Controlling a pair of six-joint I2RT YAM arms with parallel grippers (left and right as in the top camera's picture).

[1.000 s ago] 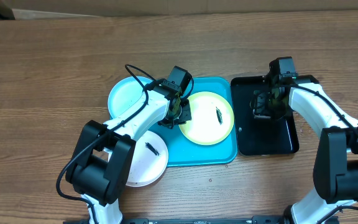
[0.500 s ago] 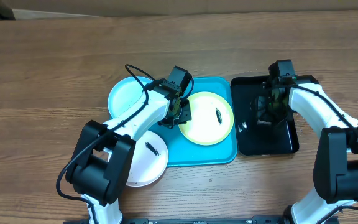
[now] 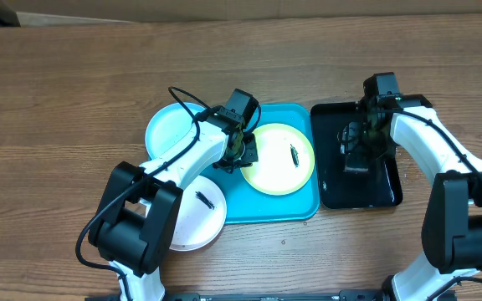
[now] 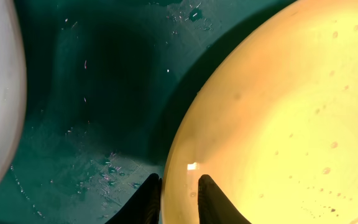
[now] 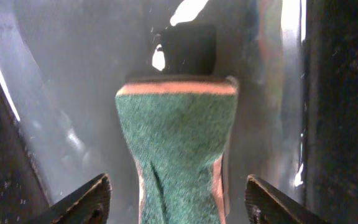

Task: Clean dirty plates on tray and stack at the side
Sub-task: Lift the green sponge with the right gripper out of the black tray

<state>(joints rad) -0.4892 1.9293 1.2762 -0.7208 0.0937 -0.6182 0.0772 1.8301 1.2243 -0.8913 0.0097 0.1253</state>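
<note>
We see the blue tray holding parts of two other plates and the whole yellow-green plate. It is round, smooth and shiny, with a small dark smear. The left gripper pinches this plate's left rim, one finger on each side.

The light cyan plate and the white plate overlap the left part of the blue tray.

The glossy black tray sits close on the right. A rough green sponge lies in it. The right gripper has its fingers wide apart on either side of the sponge, not touching it.

Wide brown wood stretches behind both trays.

Bright even light; yellow-green plate blurred, overexposed.
</note>
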